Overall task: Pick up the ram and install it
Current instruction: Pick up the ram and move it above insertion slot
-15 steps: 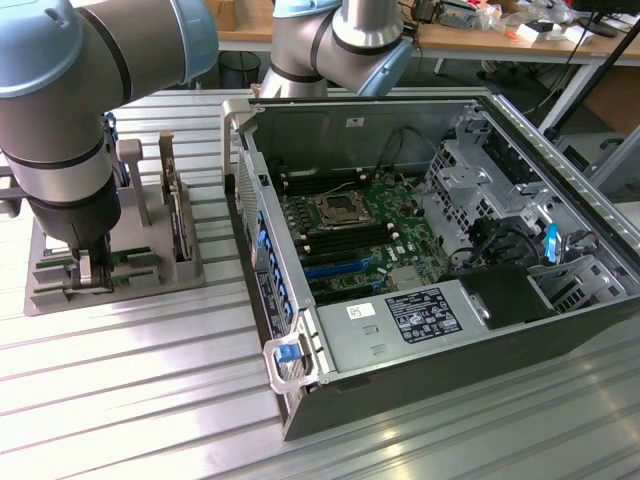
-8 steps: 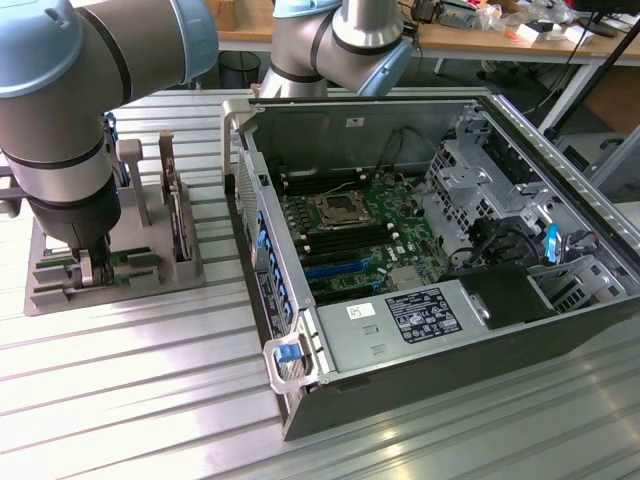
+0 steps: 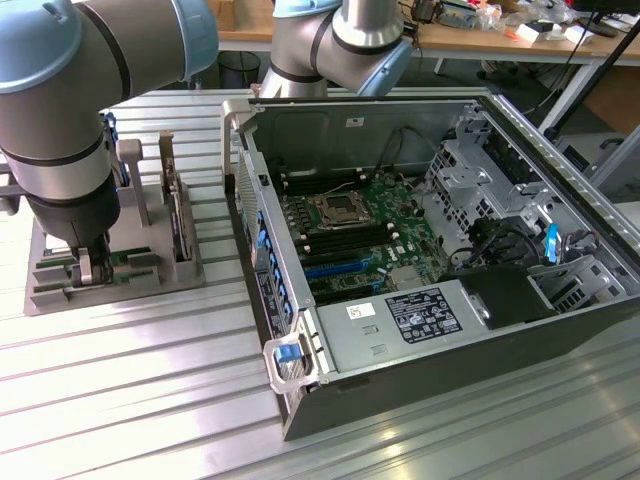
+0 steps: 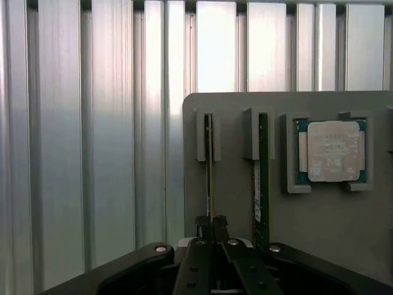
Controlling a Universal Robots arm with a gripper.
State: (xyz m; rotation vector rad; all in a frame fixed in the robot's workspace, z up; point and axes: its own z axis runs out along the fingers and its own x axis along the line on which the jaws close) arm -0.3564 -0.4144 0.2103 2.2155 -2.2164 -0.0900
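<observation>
A grey holder (image 4: 344,227) carries two thin sticks standing in slots. One ram (image 4: 262,178) is green with a white sticker. The other ram (image 4: 209,166) is seen edge-on and runs straight in between my fingertips. My gripper (image 4: 212,222) is shut on this edge-on stick, which still stands in its slot. In the exterior view the gripper (image 3: 90,268) is down at the holder (image 3: 50,290) on the exterior view's left. The open computer case (image 3: 300,355) lies to the exterior view's right, with the motherboard (image 3: 345,225) and its dark memory slots showing.
A square silver processor chip (image 4: 332,151) sits in a recess of the holder beside the green stick. A taller dark expansion card (image 3: 178,215) stands on the holder. Everything rests on a ribbed metal table (image 3: 130,390). The case wall (image 3: 250,230) rises between holder and motherboard.
</observation>
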